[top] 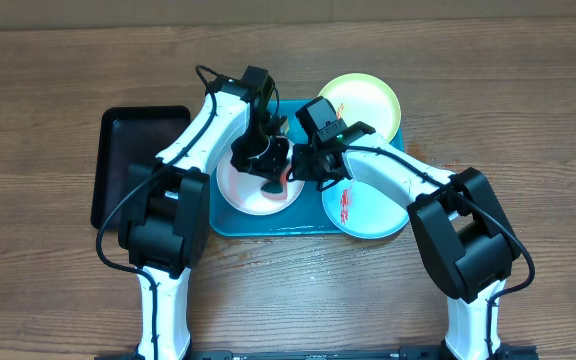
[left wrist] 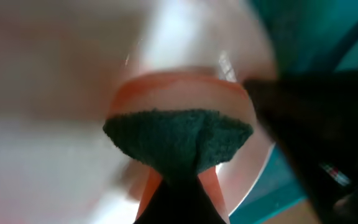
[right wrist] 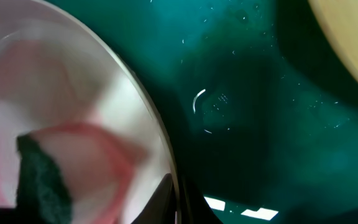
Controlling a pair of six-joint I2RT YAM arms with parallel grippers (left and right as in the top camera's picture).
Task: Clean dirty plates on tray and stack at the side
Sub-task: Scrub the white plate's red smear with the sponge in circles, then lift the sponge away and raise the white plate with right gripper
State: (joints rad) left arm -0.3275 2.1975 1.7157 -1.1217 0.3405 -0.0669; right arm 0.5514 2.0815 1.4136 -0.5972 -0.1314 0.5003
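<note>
- The robot is doing the scrub step on the white plate [top: 253, 195], the first of three plates by the look of it.
- The white plate is lying on the tray [top: 303, 220], on its left side. The tray is sitting near the middle of the table [top: 48, 80].
- The left gripper [top: 267, 163] is closed on a sponge [left wrist: 179, 140] and is pressing its orange-pink side down into the white plate.
- The right gripper [top: 300, 170] is reaching to the right rim of the white plate. Its fingers [right wrist: 166, 200] are sitting on each side of the rim and seem to be pinching it, likely to keep the plate from sliding.
- The plate is looking pink and smeary in the wrist views, so it probably is not clean yet.
- The green plate [top: 360, 105] is waiting at the tray's far right corner, and the teal plate [top: 373, 210] at its near right corner is showing red sauce.
- Next, the sponge likely needs to be rubbing round the whole white plate while the right gripper is holding it firm. Then the plate is going to the side, maybe onto the black tray [top: 128, 150] nearer the table's left edge.
- No words, brands or labels are showing anywhere clearly enough to read.
</note>
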